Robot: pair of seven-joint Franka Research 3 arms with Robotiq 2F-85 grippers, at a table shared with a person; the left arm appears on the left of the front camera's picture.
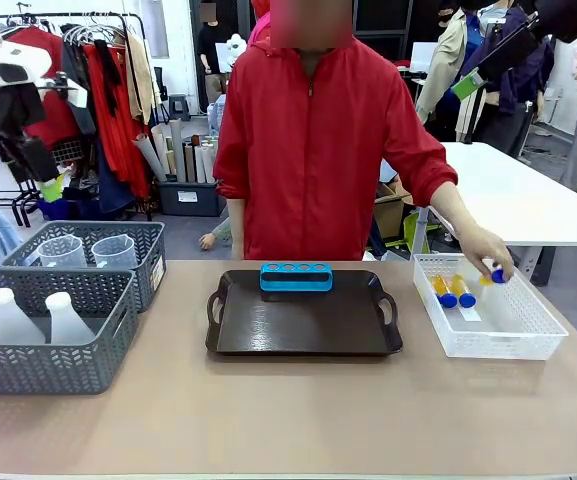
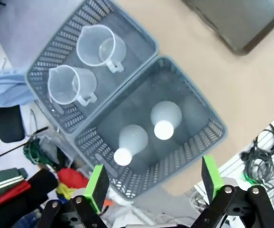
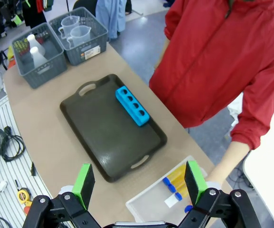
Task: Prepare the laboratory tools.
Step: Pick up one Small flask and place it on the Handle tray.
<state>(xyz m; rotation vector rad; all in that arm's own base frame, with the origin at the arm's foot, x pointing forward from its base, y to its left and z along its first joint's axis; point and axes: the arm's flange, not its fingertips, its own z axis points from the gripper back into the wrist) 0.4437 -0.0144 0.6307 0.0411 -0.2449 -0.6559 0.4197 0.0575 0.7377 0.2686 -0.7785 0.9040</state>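
Orange tubes (image 1: 452, 291), perhaps two, lie in tabletop basket (image 1: 528, 347); clothes rack (image 1: 103, 70) behind.

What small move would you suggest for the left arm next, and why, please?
Probably lower the open left gripper straight down toward the nearer conical flask in the grey basket. Its jaws stand wide above the two upright flasks, holding nothing, and the tray carries just the blue rack, so no tool has been set out yet.

Bright, even indoor light; soft, faint shadows.
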